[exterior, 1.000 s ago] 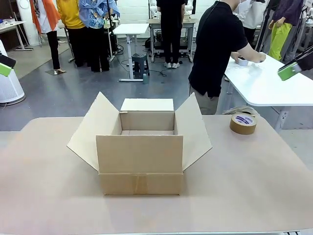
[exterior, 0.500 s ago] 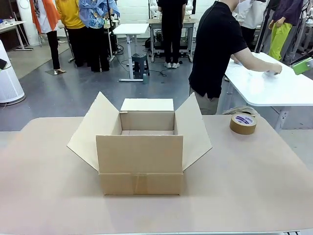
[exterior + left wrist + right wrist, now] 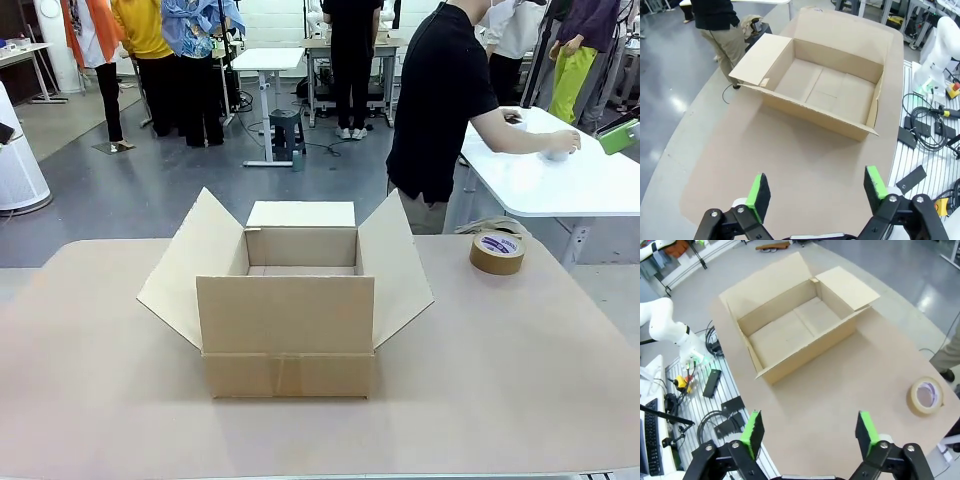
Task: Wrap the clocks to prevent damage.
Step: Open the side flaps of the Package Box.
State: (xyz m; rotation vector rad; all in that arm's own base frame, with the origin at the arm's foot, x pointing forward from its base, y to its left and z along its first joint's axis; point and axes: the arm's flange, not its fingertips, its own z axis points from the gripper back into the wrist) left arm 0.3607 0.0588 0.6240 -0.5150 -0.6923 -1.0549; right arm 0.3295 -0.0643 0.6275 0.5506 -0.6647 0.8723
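1. Since the earlier frame, the person [image 3: 440, 90] behind the cardboard box [image 3: 285, 315] had stretched an arm further right over the white table [image 3: 590, 185]. The box and the tape roll [image 3: 497, 252] right of it had stayed put.
2. The person's hand [image 3: 565, 142] partly covered a small white object [image 3: 553, 154] far behind and right of the box. It was too small and too hidden to identify as a clock.
3. One green pad [image 3: 618, 135] was cut off by the picture's edge, right of the box and close to that object in the picture. Their separation in depth could not be judged.
4. The left gripper [image 3: 816, 177] stood with jaws wide and nothing between them, high above the brown table [image 3: 765, 150], well apart from the box.
5. The right gripper [image 3: 809, 416] likewise showed wide, empty jaws, well apart from the box.
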